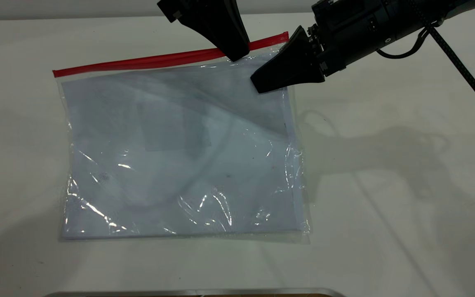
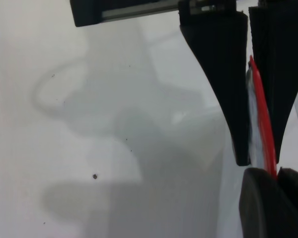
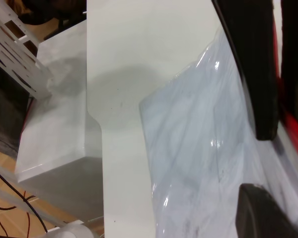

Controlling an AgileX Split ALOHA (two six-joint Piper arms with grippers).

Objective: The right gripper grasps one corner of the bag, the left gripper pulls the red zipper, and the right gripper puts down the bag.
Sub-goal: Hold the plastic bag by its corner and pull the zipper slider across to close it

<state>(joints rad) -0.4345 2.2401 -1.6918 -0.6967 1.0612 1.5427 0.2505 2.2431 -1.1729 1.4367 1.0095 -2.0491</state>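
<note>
Bag [image 1: 179, 156] held up off table, both tools at red zipper [image 1: 146, 62]

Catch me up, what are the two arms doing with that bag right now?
Both arms are working the red-zipper edge of the clear bag, which is held up above the white table with paper sheets inside. The left claw straddles the red zipper, its fingers close on either side of the strip, near the right end. The right claw sits at the corner of the bag by that same end, with the red strip running between its fingers. The bag is already lifted.
</note>
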